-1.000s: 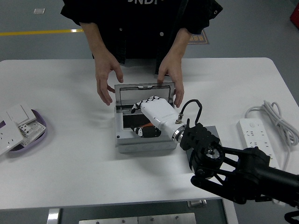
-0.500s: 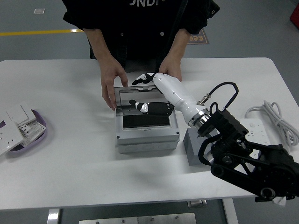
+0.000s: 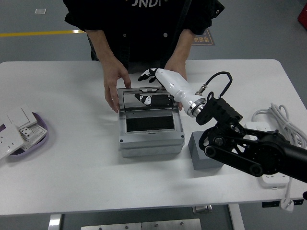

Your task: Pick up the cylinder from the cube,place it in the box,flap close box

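A: In the head view, where is the right hand (image 3: 154, 76)?

B: Up at the far side of the grey box (image 3: 150, 125), behind the raised clear flap (image 3: 146, 98). Its white shell reaches over the lid's top edge and the black-tipped fingers (image 3: 144, 75) curl over it. Whether they grip the flap or only rest on it, I cannot tell.

A: And the cylinder?

B: I can't find it. The grey cube (image 3: 204, 150) just right of the box has a bare top, so the cylinder appears to be off it. The box's dark inside shows nothing I can be sure of. The black-and-white shape behind the flap looks like part of the hand seen through the clear lid, or its reflection.

A: So how far along?

B: My judgement: the pick and the placing seem finished, and the closing is the step in hand. The flap stands upright, so the box is not yet shut.

A: Anyone else involved?

B: A person at the far side has a hand (image 3: 113, 81) at the box's left rear corner and another near the right rear, mostly hidden by the robot's hand. The left arm isn't visible. A power strip (image 3: 257, 129) lies at the tabletop (image 3: 72, 172) right edge, and a purple dish of white switches (image 3: 19, 132) sits far left.
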